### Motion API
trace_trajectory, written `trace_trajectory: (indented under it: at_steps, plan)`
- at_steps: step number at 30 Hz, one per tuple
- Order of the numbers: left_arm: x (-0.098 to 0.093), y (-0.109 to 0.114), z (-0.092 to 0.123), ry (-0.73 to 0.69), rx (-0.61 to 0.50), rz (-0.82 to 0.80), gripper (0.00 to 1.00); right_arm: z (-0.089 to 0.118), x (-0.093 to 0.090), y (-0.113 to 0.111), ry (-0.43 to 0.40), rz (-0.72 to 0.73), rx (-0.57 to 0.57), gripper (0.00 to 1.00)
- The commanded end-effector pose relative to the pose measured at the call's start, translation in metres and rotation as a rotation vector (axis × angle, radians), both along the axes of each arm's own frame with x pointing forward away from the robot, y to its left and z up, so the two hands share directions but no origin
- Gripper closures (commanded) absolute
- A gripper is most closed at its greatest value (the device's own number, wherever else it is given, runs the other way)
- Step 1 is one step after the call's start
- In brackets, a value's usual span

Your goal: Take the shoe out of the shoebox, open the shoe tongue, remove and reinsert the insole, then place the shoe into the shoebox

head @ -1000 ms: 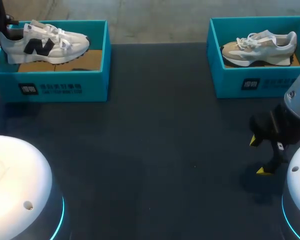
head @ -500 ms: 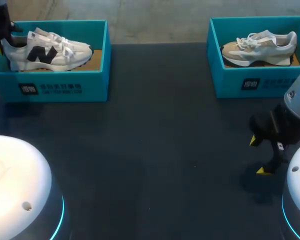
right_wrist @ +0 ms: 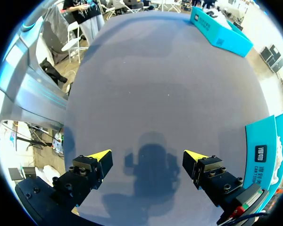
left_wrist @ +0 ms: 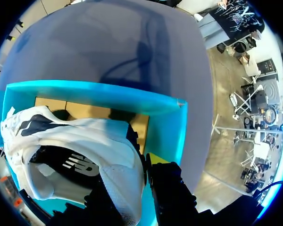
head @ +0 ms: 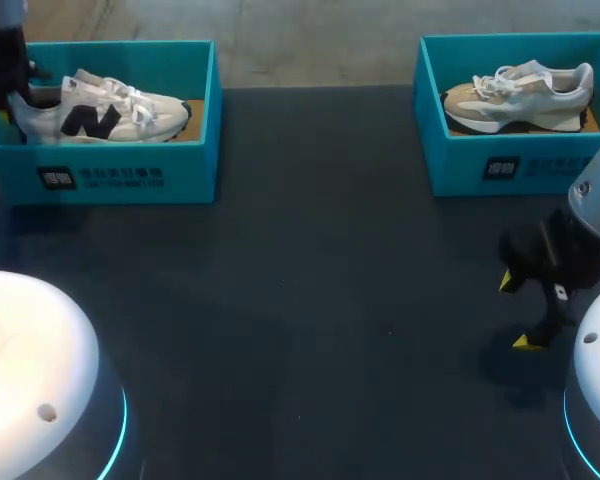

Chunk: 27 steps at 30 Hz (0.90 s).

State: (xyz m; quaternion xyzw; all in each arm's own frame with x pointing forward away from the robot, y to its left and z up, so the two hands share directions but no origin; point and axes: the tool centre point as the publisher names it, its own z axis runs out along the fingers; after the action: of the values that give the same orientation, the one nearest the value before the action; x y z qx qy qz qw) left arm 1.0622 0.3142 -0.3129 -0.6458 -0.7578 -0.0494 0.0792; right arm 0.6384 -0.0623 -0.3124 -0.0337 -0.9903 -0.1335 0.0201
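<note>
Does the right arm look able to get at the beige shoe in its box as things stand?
Probably yes. The right gripper hangs open and empty just in front of the lidless shoebox, and the beige shoe lies exposed inside with nothing over it.

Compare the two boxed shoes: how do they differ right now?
The white shoe has a dark side mark; the beige shoe is tan and white. The left gripper grips the white shoe's heel; the beige shoe is untouched. Their toes point toward each other. Both are inside teal shoeboxes.
</note>
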Motion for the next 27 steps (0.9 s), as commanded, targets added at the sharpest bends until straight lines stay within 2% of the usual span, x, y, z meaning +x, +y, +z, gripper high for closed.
trace_trajectory:
  at_steps: [1, 27]
  plan:
    - [0.004, 0.001, -0.008, 0.005, 0.003, 0.004, 1.00, 0.000, -0.001, 0.000, -0.002, 0.000, -0.001, 0.00]
    - [0.000, -0.014, -0.036, 0.025, 0.031, -0.033, 1.00, 0.000, -0.001, 0.000, -0.002, 0.000, -0.001, 0.00]
